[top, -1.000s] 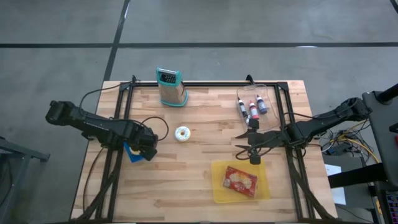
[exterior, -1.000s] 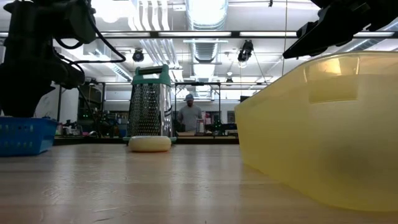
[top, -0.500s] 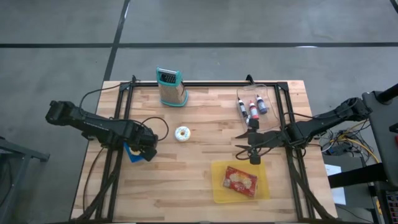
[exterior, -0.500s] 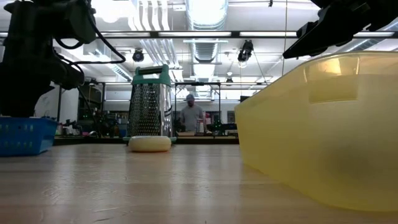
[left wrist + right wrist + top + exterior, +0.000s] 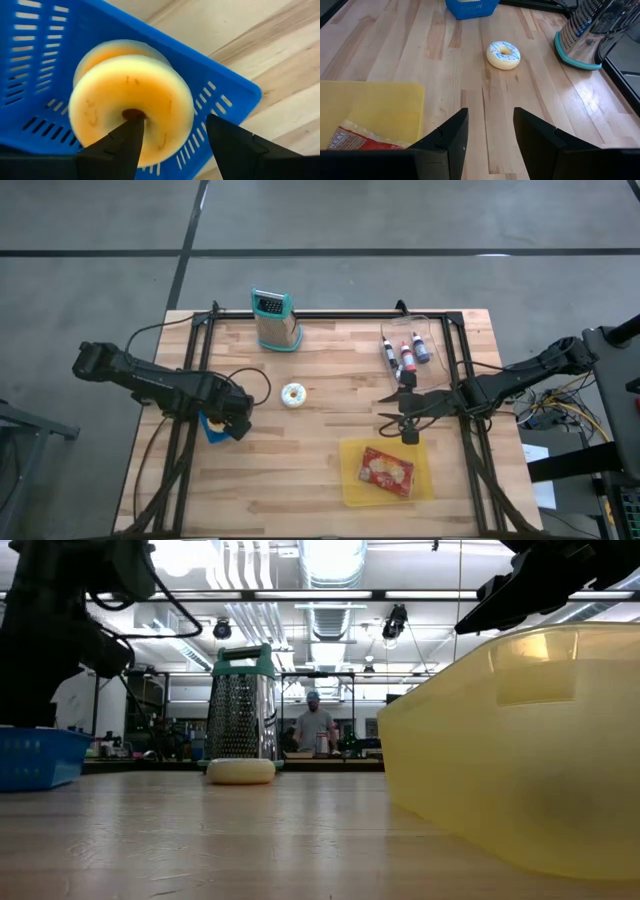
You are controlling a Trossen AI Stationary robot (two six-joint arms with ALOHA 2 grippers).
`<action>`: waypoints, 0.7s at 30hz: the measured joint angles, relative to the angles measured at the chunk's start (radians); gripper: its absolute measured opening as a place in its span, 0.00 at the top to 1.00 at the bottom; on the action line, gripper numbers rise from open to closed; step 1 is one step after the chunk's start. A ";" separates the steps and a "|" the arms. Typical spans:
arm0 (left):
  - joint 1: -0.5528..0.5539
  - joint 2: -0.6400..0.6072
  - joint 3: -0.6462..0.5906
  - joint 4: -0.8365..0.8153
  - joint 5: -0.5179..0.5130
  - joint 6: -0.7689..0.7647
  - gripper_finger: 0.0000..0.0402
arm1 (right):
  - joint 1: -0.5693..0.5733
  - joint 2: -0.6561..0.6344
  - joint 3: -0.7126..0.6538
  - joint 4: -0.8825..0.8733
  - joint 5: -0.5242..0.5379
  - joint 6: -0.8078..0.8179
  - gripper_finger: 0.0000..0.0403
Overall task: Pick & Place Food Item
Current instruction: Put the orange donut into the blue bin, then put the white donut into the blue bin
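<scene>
While my left jaws [image 5: 232, 420] hang over the blue basket [image 5: 213, 426] in the high view, I count one frosted doughnut [image 5: 294, 394] loose on the worktop [image 5: 320, 470], one grater [image 5: 274, 320] and one yellow tray [image 5: 352, 486], with my right jaws [image 5: 403, 416] waiting near that tray. From the low view the basket sits well apart from the tray. Through my left wrist, my jaws stand spread around an orange doughnut [image 5: 131, 102] in the basket, so I judge I should lift straight up, clear of its wall; my right wrist shows spread, empty jaws.

A wooden table [image 5: 330, 470] carries a grater [image 5: 275, 321], with a doughnut [image 5: 294, 394], blue basket [image 5: 214, 427], yellow tray [image 5: 352, 480] and bottles [image 5: 405, 352] nearby.
</scene>
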 joint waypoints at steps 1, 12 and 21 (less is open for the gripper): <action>0.000 -0.002 0.011 -0.012 -0.004 0.001 0.45 | 0.000 0.000 0.000 0.000 0.000 0.000 0.63; 0.000 -0.011 0.143 -0.126 -0.082 0.007 0.45 | 0.000 0.000 0.000 0.000 0.000 0.000 0.63; 0.013 -0.011 0.217 -0.160 -0.098 0.018 0.45 | 0.000 0.000 0.000 0.000 0.000 0.000 0.63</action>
